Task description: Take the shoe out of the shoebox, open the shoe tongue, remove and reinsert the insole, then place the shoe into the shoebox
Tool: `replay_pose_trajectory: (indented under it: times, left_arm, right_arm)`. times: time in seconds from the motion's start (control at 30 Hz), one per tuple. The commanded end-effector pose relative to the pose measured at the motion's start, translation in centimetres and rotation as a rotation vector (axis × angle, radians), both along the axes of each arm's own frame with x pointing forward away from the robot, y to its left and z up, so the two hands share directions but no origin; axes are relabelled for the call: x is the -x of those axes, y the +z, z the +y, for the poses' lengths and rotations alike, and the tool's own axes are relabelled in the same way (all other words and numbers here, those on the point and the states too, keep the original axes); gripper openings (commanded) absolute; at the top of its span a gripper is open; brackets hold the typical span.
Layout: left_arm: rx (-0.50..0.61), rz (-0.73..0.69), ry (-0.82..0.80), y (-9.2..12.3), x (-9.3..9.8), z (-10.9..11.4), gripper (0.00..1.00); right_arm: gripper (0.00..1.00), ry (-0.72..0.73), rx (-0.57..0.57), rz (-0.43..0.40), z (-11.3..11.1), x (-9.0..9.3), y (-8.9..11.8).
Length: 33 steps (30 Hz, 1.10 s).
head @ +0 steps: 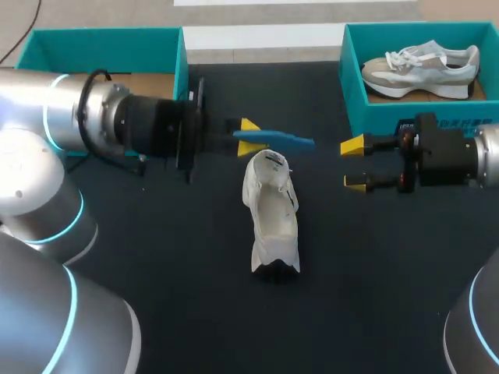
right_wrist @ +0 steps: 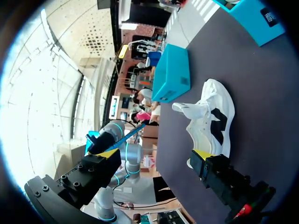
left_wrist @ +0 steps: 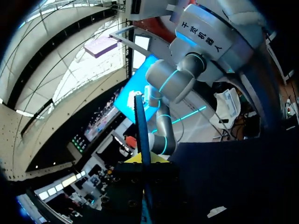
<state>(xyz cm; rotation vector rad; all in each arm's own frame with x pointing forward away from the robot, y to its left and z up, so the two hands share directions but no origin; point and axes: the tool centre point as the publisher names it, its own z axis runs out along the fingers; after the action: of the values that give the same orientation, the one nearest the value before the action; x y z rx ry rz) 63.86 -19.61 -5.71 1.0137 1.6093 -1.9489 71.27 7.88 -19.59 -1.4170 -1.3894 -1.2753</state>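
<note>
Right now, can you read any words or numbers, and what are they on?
On the right shoebox, white print on its front: too small to read.
On the white shoe, tongue label: blurred.
On the right arm, characters on its casing: "千_机器人", the second one too unclear to quote.

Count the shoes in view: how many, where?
2. One white shoe lies on the table, mid-view; one grey-and-white shoe sits in the right shoebox. The left arm hides part of the left shoebox, so another could be there.
</note>
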Motion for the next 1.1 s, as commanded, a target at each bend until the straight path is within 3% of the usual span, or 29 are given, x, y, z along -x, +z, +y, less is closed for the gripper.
replay_pose_trajectory:
  times: [0.03,0.13,0.63,0.77,1.1]
  left_arm:
    - [0.324,-1.148,0.055,-2.1,0.0,0.3,0.0]
    - [0.34,-1.3,0.103,-3.3,-0.3,0.3,0.0]
    - [0.34,-1.3,0.103,-3.3,-0.3,0.3,0.0]
    - [0.292,-1.237,0.159,-5.2,-0.3,1.1,0.0]
    - [0.172,-1.287,0.173,-8.3,-1.0,3.0,0.0]
  right_arm:
    - [1.0,-0.002,0.002,0.0,0.2,0.0,0.0]
    - [1.0,-0.002,0.002,0.0,0.2,0.0,0.0]
    - [1.0,-0.002,0.002,0.0,0.2,0.0,0.0]
    - [1.0,-0.002,-0.003,-0.001,0.0,0.0,0.1]
    - [1.0,-0.057,-0.007,0.024,-0.5,0.1,2.0]
